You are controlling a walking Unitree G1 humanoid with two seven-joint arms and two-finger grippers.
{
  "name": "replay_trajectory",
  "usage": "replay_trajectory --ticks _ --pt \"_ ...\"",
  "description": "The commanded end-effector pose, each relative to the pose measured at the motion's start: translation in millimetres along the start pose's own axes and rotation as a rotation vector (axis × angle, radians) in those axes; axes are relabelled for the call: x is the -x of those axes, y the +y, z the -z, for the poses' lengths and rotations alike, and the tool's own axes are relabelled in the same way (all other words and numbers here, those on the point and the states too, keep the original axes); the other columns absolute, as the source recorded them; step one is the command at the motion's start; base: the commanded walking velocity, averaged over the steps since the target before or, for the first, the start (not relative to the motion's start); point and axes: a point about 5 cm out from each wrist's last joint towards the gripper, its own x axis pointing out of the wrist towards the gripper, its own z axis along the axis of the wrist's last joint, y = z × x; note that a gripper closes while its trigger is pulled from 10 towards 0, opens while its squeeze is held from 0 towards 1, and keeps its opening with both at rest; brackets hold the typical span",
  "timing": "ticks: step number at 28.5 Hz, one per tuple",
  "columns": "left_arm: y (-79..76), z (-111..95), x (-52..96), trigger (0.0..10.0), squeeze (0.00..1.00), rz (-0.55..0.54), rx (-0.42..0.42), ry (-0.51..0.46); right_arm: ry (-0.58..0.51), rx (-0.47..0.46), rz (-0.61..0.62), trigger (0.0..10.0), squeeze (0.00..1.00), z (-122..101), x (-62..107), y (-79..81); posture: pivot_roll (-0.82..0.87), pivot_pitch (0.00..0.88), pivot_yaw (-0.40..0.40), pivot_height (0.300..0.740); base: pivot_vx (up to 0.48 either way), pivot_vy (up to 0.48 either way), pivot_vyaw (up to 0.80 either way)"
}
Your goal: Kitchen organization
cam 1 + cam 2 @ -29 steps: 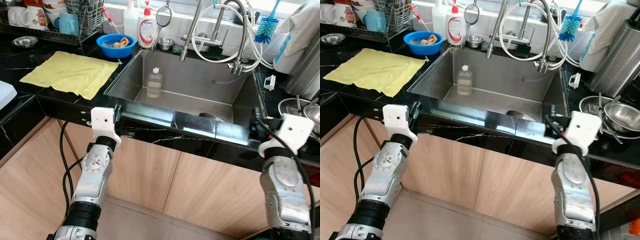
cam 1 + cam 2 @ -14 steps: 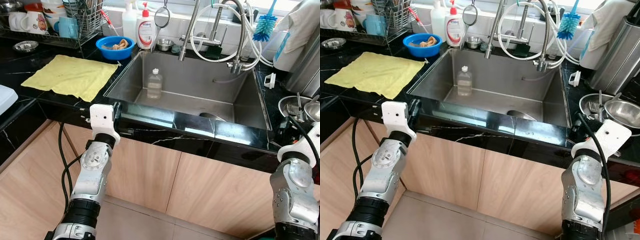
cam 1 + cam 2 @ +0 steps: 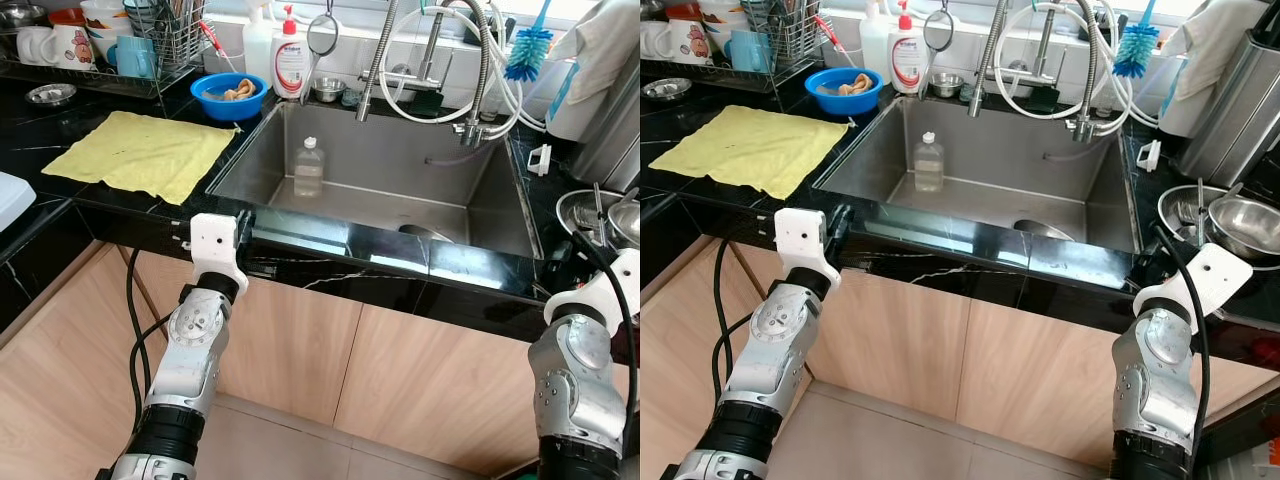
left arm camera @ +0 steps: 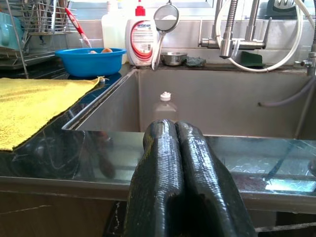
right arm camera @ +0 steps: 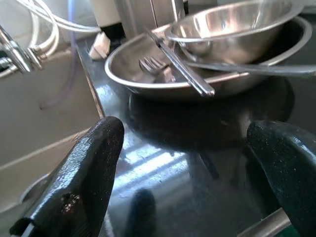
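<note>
The robot stood before a black stone surface (image 3: 60, 200) with a steel sink (image 3: 400, 165) sunk into its middle. The left gripper (image 4: 174, 129) hung at the front edge of the surface, just before the sink's front left corner, its two black fingers pressed together and holding nothing. The right gripper (image 5: 192, 163) was at the front edge on the sink's right side, its fingers (image 5: 84, 168) spread wide apart over the bare black top, aimed toward a shallow steel bowl (image 5: 148, 74) with a fork (image 5: 157, 66) in it and a deeper steel bowl (image 5: 232, 27) resting across its rim.

A clear plastic bottle (image 3: 309, 167) with a white cap stood upright inside the sink, near the left wall. A yellow cloth (image 3: 140, 152) lay flat on the surface left of the sink. Behind it, near the sink's back left corner, sat a blue bowl (image 3: 230, 95), and just beside that a soap bottle (image 3: 291, 62) with a red pump. A dish rack (image 3: 120, 45) with mugs stood at the back left corner. Faucet hoses (image 3: 440, 70) looped over the sink's back edge, a blue brush (image 3: 530, 50) beside them.
</note>
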Motion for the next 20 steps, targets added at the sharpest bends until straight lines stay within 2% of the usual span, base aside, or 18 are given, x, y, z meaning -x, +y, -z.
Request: replay_trajectory --ticks 1,3,5,10,20 --pt "-2.5 -6 -1.0 10.0 0.00 0.020 -0.017 -0.016 0.004 0.001 0.019 10.0 0.00 -4 -3.9 -1.5 0.08 0.000 -0.023 0.740 0.000 0.000 0.00" --pt "-2.5 -6 -1.1 10.0 0.00 0.021 -0.019 -0.015 -0.001 0.004 0.026 10.0 0.00 -7 -5.4 -1.4 0.08 0.000 -0.021 0.740 0.000 0.000 0.00" --pt "-2.1 -6 -1.7 10.0 0.00 0.019 -0.020 -0.013 -0.049 0.049 0.024 10.0 0.00 -17 -9.2 0.6 0.08 0.000 -0.019 0.740 0.000 0.000 0.00" --pt "-0.4 -7 -2.5 10.0 0.00 0.015 -0.025 -0.014 -0.079 0.046 0.020 10.0 0.00 -27 -14.0 5.5 0.08 0.000 -0.019 0.740 0.000 0.000 0.00" --pt "1.5 -8 -1.3 10.0 0.00 0.011 -0.033 -0.015 -0.089 0.047 0.023 10.0 0.00 -30 -15.5 8.2 0.09 0.000 -0.019 0.740 0.000 0.000 0.00"
